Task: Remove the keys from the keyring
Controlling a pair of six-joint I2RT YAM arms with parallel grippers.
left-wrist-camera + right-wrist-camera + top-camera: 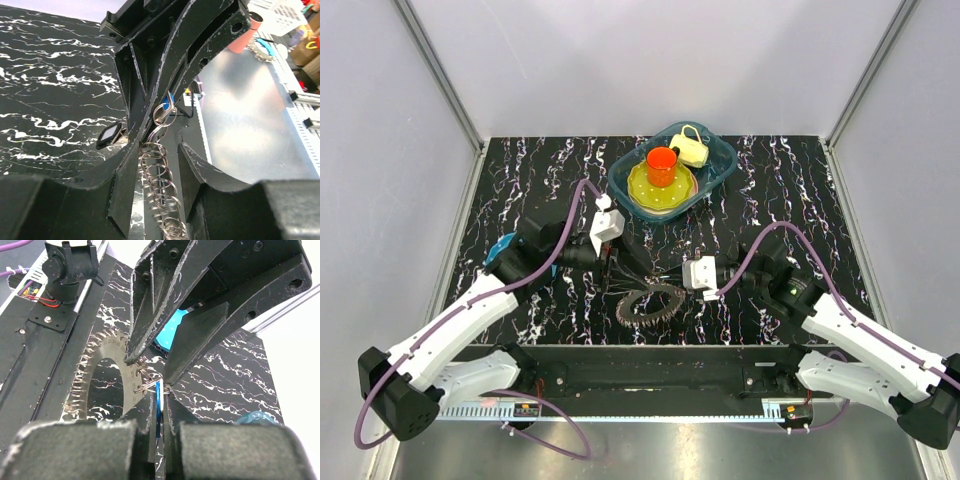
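The keyring (651,303) is held up above the black marbled table near the front edge, and the turns of a wire coil fringe it like teeth. In the right wrist view the keyring (107,362) and the coil (80,385) lie left of my fingers. My right gripper (159,396) is shut on a thin blue disc (158,407), seen edge-on, with small wire rings at its tip. My left gripper (157,149) is open, its fingers either side of the wire coil that leads up to the blue disc (169,98). The two grippers (613,268) (672,272) face each other just above the keyring.
A blue-green bin (722,166) at the back holds a yellow plate (642,192), an orange cup (662,165) and a small yellow item (692,149). A small black tag (111,136) lies on the table by the left fingers. Grey walls enclose the table.
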